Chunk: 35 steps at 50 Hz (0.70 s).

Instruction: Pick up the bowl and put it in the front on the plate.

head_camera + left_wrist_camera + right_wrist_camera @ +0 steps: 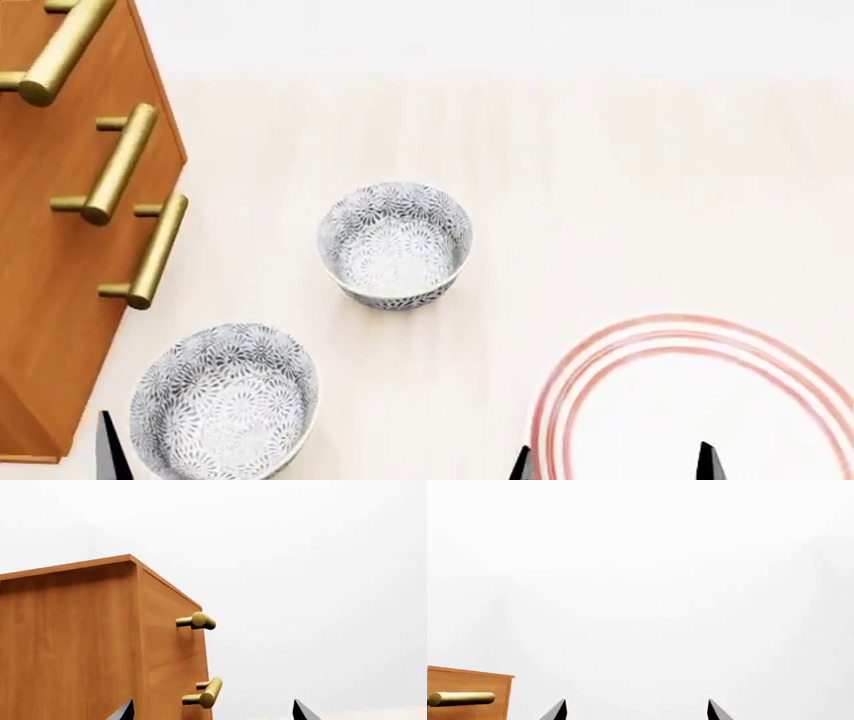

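You've got 2 bowls out on the table (587, 160), nothing grabbed yet.
Cabinet (54, 330) is your landmark: plate (601, 385) sits well off it, far bowl (395, 243) near its handles, near bowl (224, 400) just beside it. Left gripper (212, 711) and right gripper (637, 710) both spread wide, empty.

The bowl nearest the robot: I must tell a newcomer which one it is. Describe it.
Start at the wooden drawer cabinet with brass handles. The near bowl sits on the table by its lower corner. The other patterned bowl lies farther back, toward the middle.
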### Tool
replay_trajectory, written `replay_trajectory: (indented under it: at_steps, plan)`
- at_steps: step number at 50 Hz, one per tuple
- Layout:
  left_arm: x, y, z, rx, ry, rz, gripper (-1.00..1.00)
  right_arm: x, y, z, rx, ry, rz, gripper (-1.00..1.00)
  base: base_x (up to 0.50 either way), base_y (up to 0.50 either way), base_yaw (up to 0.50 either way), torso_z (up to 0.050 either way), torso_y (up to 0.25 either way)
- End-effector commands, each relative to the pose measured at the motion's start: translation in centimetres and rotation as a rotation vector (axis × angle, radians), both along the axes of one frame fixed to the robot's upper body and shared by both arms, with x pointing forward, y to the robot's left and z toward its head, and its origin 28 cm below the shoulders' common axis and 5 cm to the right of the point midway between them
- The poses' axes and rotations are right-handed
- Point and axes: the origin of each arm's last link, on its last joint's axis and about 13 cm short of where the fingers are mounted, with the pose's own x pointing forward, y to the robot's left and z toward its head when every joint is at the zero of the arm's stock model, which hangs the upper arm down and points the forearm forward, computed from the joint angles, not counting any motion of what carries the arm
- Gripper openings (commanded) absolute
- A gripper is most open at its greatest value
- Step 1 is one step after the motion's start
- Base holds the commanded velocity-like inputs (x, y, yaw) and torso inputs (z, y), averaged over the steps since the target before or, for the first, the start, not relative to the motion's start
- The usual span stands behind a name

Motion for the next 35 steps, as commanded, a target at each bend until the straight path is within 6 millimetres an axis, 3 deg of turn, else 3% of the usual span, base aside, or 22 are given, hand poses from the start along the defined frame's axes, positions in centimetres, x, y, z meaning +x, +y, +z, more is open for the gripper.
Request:
replay_trajectory:
  at_steps: [1, 6, 22, 29, 35]
  plan:
    - [0.0, 0.0, 0.1, 0.005, 0.001, 0.009, 1.00, 0.1, 0.0, 0.1, -0.007, 0.002, -0.006, 1.00, 0.00, 0.00, 0.00, 0.000, -0.250]
    - [0.1, 0.0, 0.1, 0.005, 0.002, 0.011, 1.00, 0.2, -0.1, 0.1, -0.005, 0.001, -0.008, 1.00, 0.00, 0.00, 0.00, 0.000, -0.228]
    - [0.0, 0.0, 0.0, 0.004, -0.006, -0.002, 1.00, 1.1, -0.3, 0.9, 0.006, 0.007, -0.043, 1.00, 0.00, 0.00, 0.00, 0.000, -0.004]
    - [0.0, -0.1, 0.0, 0.002, -0.004, -0.007, 1.00, 3.5, -0.5, 3.5, -0.009, 0.026, -0.072, 1.00, 0.00, 0.00, 0.00, 0.000, 0.000]
    - [-0.1, -0.2, -0.1, 0.003, 0.004, -0.017, 1.00, 7.7, -0.7, 8.1, -0.003, 0.187, -0.013, 1.00, 0.00, 0.00, 0.00, 0.000, 0.000]
